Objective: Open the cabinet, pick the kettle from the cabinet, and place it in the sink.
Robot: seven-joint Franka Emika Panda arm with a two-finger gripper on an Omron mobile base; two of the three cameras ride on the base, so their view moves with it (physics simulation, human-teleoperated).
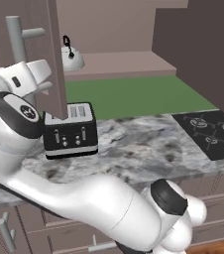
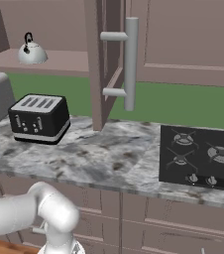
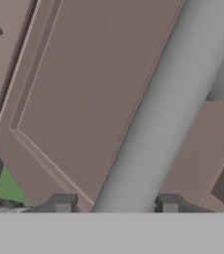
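In the hand view, the grey bar handle (image 3: 158,114) of the cabinet door (image 3: 84,94) lies closest to you, running from 6 o'clock up to 1 o'clock. The gripper (image 3: 115,204) straddles it: one fingertip stands on each side of the bar, with a visible gap on both sides, so the jaws are parted around the handle and not clamped on it.

In the left base view, the door (image 1: 49,54) stands swung out edge-on, and the shelf behind it is exposed. The kettle (image 1: 71,57) sits on that shelf at 11 o'clock, above and behind the toaster (image 1: 70,130) on the marbled counter (image 1: 143,149).

Judge the opening step as essentially done and the release of the handle as in progress. Next, back the hand off the bar until the fingers are free, then route around the door edge toward the kettle. Expect its thin black arched handle to demand a precise grasp.
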